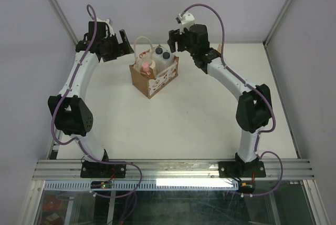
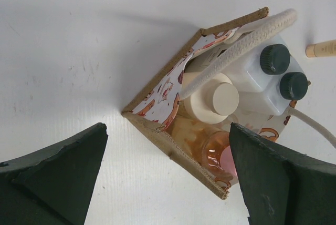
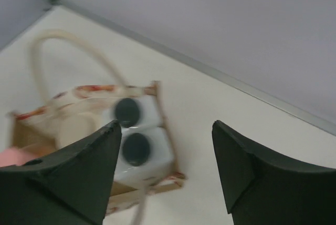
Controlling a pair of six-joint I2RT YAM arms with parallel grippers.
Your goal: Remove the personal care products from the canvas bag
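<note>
canvas bag (image 3: 131,196) blurred, pink bottle (image 2: 218,154) half hidden

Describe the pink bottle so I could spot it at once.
On the white table, find the small brown bag toward the back. Four bottles stand packed inside; the pink bottle sits in its left corner, seen from above. It alone is orange-pink with a pink cap, beside a cream bottle and two white bottles with dark caps.

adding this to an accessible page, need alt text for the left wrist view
An open canvas bag seen from above on a white table, packed with two white bottles with dark caps, a cream bottle and an orange-pink bottle, a pale rope handle lying across them. The dark fingers of the open left gripper frame the bottom corners.
</note>
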